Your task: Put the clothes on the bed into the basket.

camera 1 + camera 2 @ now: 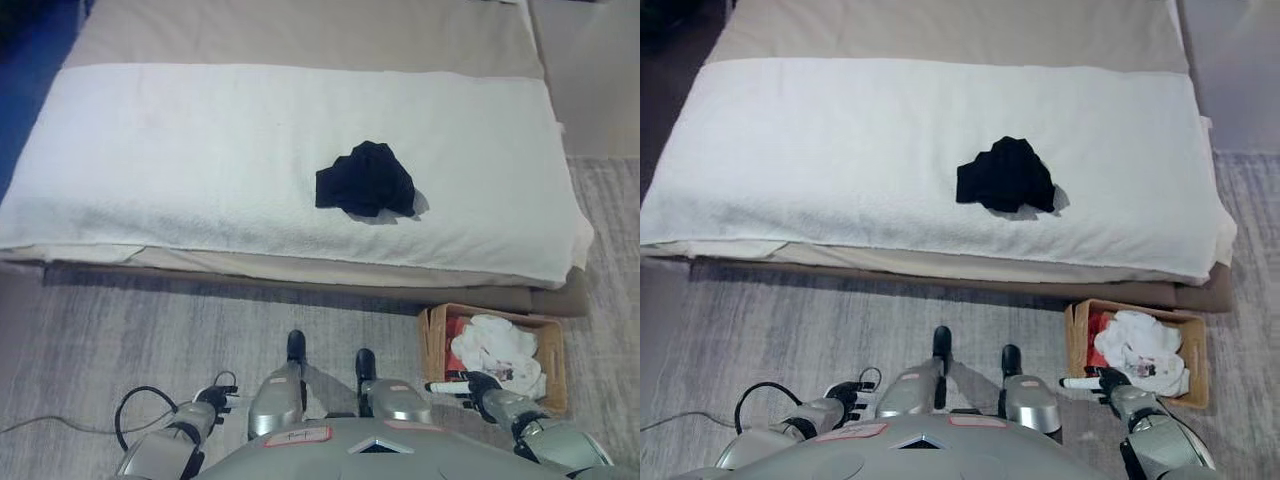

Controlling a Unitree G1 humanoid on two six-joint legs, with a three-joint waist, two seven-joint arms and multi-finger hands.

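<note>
A crumpled black garment [365, 180] is seen on the bed [200, 150], right of its middle, with no clear long axis. Beside the bed's near right corner, on grey carpet [150, 330], a basket [552, 345] holding white and red clothes [495, 345] is placed. The right hand [478, 385], fingers extended and nothing held, is found at the basket's near left edge, well apart from the garment; the left hand [208, 403] is low at the left, its fingers spread.

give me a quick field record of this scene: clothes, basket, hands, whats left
on bed: one crumpled dark garment, on the white cover
basket: wicker basket on the floor at the robot's right, beside the bed
in basket: white cloth over something red
right hand: right hand low by the basket's near edge, holding nothing
left hand: left hand low at lower left, fingers spread
left to do: dark garment not yet in basket
</note>
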